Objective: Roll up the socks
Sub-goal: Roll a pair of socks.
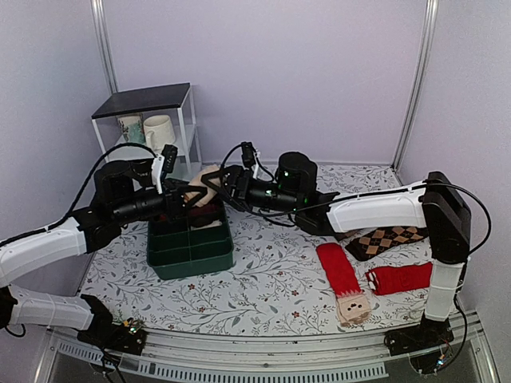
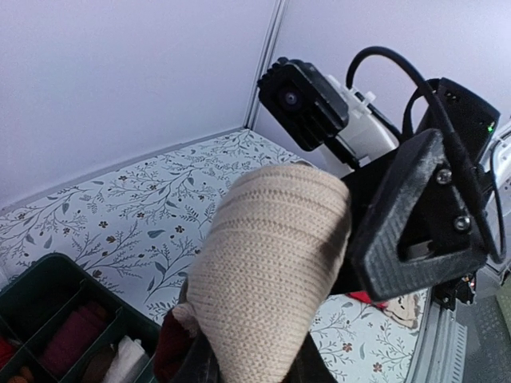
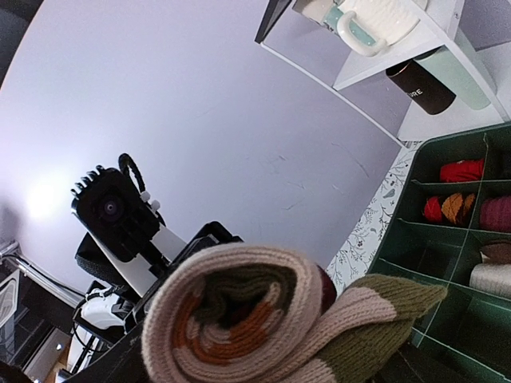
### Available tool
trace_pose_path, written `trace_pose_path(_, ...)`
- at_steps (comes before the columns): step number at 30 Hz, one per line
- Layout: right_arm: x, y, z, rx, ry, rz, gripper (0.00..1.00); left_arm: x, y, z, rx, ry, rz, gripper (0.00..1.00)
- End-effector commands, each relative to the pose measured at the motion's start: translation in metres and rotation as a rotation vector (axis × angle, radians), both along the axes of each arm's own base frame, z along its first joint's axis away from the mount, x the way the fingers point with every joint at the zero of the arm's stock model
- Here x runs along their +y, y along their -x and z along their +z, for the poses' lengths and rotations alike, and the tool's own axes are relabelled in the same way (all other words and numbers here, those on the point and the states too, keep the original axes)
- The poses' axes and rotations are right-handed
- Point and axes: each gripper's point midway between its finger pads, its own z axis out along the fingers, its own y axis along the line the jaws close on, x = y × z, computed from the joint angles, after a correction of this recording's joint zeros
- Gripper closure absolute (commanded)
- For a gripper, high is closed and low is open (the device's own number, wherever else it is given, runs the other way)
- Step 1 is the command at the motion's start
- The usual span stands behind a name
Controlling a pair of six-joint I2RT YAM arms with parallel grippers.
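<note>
Both arms reach in over the far left of the counter point(image 1: 263, 287) and meet above a green organiser tray point(image 1: 190, 254). Held up in the air between them is the sock roll point(image 1: 209, 176), a fat beige bundle from the overhead view. From the right wrist camera its coiled end shows pink, olive and orange bands.

The left gripper point(image 1: 185, 196) has the roll from the left. In its wrist view the bundle rises out from between the dark fingers point(image 2: 200, 363), which are clamped on it. The right gripper point(image 1: 218, 186) comes at the roll from the other side. One of its black fingers point(image 2: 415, 215) lies against the roll's flank, but the other is hidden behind the wool, so I cannot tell whether that pair has closed on it.

The tray's compartments hold other rolled socks, red, orange, maroon and white. Behind the tray stands a small white shelf point(image 1: 148, 108) with mugs point(image 1: 158, 130) on it.

Over on the right, three socks lie flat on the flowered cloth: a red sock point(image 1: 342, 275) with a beige toe, a second red one point(image 1: 399, 278) just beside it, and an argyle sock point(image 1: 387, 239) behind them, partly under the right arm.
</note>
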Motion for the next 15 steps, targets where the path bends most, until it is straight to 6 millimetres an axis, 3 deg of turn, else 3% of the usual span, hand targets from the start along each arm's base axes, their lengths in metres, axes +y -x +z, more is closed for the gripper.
trace_pose_path(1, 0.005, -0.005, 0.005, -0.027, -0.048, 0.013, 0.20, -0.003, 0.005, 0.009, -0.024, 0.053, -0.037, 1.00)
trace_pose_path(15, 0.008, 0.002, 0.024, -0.115, -0.144, 0.080, 0.36, -0.008, 0.010, 0.010, 0.003, 0.094, -0.077, 1.00)
